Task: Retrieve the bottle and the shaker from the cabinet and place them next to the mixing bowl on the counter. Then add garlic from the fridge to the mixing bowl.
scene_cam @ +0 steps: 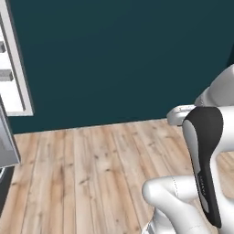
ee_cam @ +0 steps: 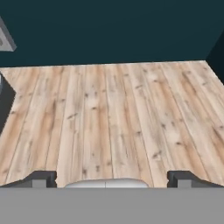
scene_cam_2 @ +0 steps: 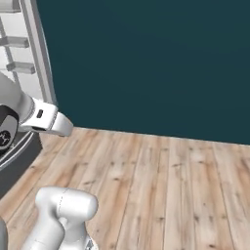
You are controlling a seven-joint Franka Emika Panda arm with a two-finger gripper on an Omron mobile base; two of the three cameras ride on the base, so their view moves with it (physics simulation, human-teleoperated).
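Note:
My gripper [ee_cam: 113, 178] is open, its two dark fingertips [ee_cam: 41, 179] set wide apart with nothing between them, and it looks out over bare wooden floor. The fridge [scene_cam: 16, 73] stands at the far left, with a white inside and grey shelves, and its white frame and shelves [scene_cam_2: 27, 49] also show in the upper left of the right base view. My arm rises well to the right of the fridge, apart from it. The bottle, the shaker, the cabinet, the mixing bowl, the counter and the garlic are out of view.
A dark teal wall [scene_cam: 123, 55] closes off the back. Light plank floor [scene_cam: 91, 173] lies in front of the base. A pale silver panel [scene_cam: 7, 141] and a dark low body [scene_cam_2: 14, 166] stand at the left edge by the fridge.

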